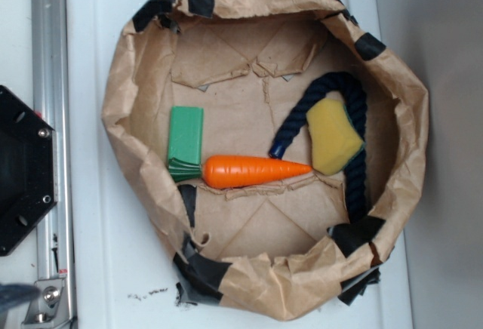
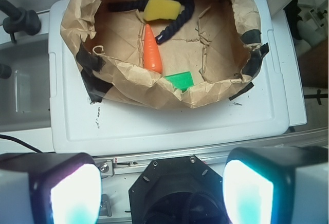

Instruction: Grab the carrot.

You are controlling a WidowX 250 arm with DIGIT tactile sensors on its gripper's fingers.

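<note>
The carrot (image 1: 253,170) lies flat on the floor of a rolled-down brown paper bag (image 1: 121,80), its green ribbed top (image 1: 185,142) to the left and its tip to the right. In the wrist view the carrot (image 2: 151,49) points away with its green top (image 2: 180,80) nearest me. My gripper (image 2: 162,190) hangs well short of the bag, above the black robot base, open wide with nothing between its glowing pads (image 2: 74,196). It is out of the exterior view.
A yellow sponge piece (image 1: 333,136) lies just past the carrot's tip, with a dark blue rope (image 1: 355,140) curled around it. The bag stands on a white lid (image 2: 169,124). A metal rail (image 1: 51,118) and the black base (image 1: 23,170) are on the left.
</note>
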